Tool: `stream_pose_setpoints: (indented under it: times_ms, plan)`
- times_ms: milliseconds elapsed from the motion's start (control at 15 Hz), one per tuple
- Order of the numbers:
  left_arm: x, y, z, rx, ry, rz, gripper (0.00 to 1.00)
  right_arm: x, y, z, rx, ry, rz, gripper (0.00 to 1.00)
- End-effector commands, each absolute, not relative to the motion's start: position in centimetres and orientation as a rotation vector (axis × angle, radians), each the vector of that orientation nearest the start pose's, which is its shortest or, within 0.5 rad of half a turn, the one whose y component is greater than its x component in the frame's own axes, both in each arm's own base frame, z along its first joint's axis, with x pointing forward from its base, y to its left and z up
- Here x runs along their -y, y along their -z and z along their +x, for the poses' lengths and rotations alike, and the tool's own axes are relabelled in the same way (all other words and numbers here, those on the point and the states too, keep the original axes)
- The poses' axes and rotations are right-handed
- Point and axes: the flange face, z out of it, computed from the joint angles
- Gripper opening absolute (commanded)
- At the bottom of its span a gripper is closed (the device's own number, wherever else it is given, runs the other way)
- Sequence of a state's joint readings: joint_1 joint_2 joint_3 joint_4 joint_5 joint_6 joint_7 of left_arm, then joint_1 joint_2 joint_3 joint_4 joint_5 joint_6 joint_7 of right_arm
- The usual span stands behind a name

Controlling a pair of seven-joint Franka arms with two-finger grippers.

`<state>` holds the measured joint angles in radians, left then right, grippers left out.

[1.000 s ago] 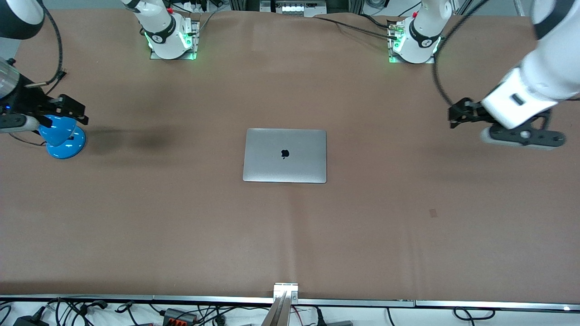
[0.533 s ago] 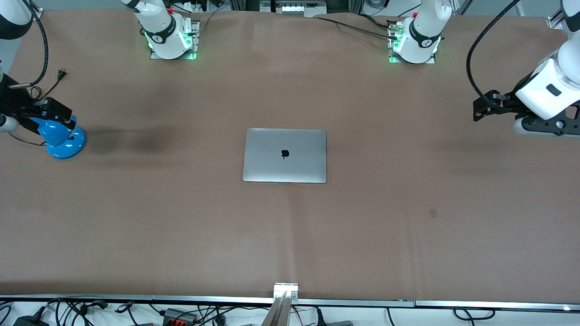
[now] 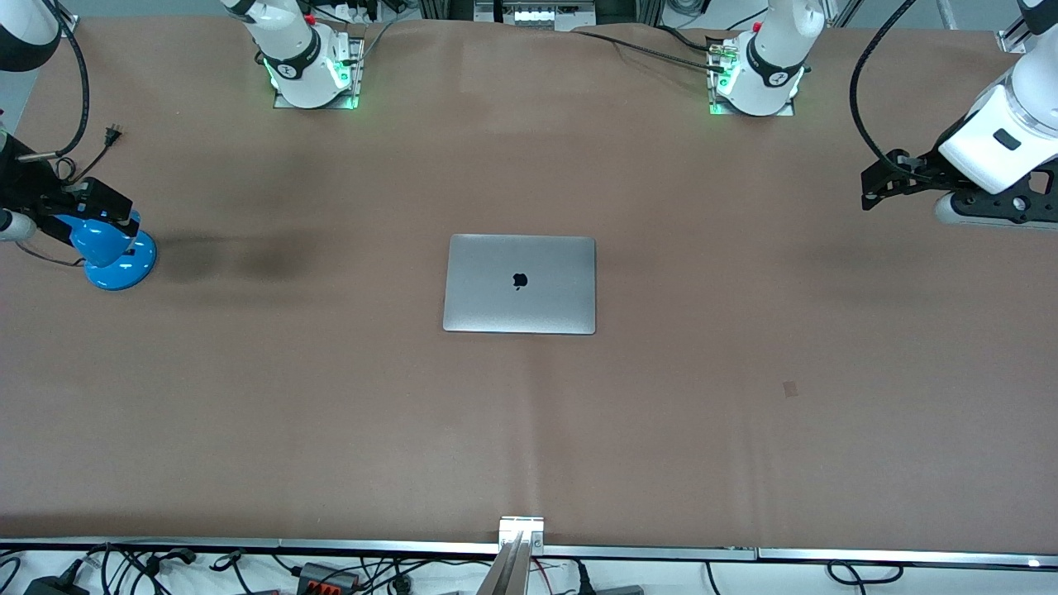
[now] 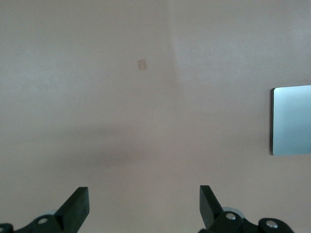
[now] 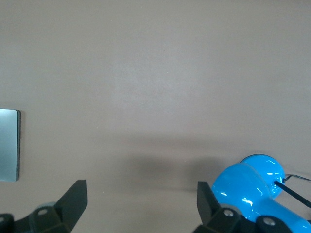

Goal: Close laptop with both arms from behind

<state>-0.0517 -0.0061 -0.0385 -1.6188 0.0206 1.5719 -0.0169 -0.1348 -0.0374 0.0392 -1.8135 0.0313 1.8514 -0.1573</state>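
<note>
The silver-grey laptop (image 3: pixel 520 283) lies shut and flat at the middle of the brown table, black apple logo up. Its edge shows in the left wrist view (image 4: pixel 291 120) and the right wrist view (image 5: pixel 8 144). My left gripper (image 3: pixel 874 188) is open and empty, up over the table's left-arm end, well away from the laptop; its two fingertips show apart in its wrist view (image 4: pixel 144 204). My right gripper (image 3: pixel 116 207) is open and empty over the right-arm end, above a blue object; its fingers stand wide apart in its wrist view (image 5: pixel 142 201).
A glossy blue lamp-like object (image 3: pixel 111 250) with a black cord stands at the right arm's end of the table, also in the right wrist view (image 5: pixel 252 187). A small tape mark (image 3: pixel 791 388) lies on the table. The arm bases (image 3: pixel 310 70) stand along the table's top edge.
Both arms have drawn outward from the laptop toward the table's ends. The left gripper has shifted slightly in the last half second. The laptop has not moved.
</note>
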Motion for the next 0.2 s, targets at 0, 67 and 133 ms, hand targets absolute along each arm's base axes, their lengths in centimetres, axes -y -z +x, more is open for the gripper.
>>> stream_pose_setpoints:
  times_ms: [0, 67, 133]
  plan:
    - [5.13, -60.79, 54.67, -0.137, -0.038, -3.135, 1.0, 4.93, -55.8, 55.8, 0.089, 0.113, -3.116, 1.0]
    - [5.13, -60.72, 54.73, -0.137, -0.038, -3.135, 1.0, 4.93, -55.79, 55.78, 0.089, 0.111, -3.116, 1.0]
    - [5.05, -60.64, 54.73, -0.135, -0.041, -3.135, 1.0, 4.93, -55.79, 55.78, 0.091, 0.111, -3.116, 1.0]
